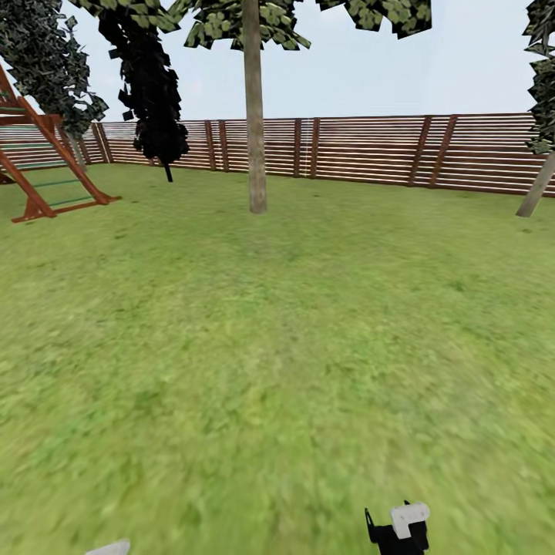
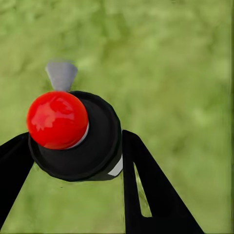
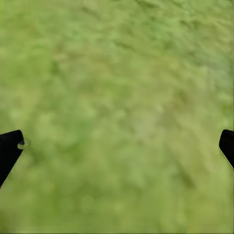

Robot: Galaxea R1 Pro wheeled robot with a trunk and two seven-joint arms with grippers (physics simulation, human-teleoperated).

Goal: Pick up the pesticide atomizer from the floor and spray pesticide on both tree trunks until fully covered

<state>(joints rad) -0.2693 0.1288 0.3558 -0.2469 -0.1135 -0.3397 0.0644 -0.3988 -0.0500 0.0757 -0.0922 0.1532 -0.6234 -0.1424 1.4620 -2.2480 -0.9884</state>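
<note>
My left gripper (image 2: 73, 146) is shut on the pesticide atomizer (image 2: 73, 131), a round black body with a glossy red ball on top and a grey nozzle, held above grass. The right gripper (image 3: 119, 144) is open over bare lawn, with its black fingertips (image 3: 9, 148) far apart; its black and white end (image 1: 398, 529) shows low in the head view. One tree's pale straight trunk (image 1: 254, 116) rises ahead at the middle of the garden, several metres off. A second leaning trunk (image 1: 537, 187) stands at the far right by the fence.
A brown slat fence (image 1: 370, 150) closes the lawn behind the trees. A red wooden climbing frame (image 1: 42, 166) stands far left. A near-black conifer (image 1: 154, 92) hangs left of the middle trunk. Open grass (image 1: 277, 347) lies between me and the trees.
</note>
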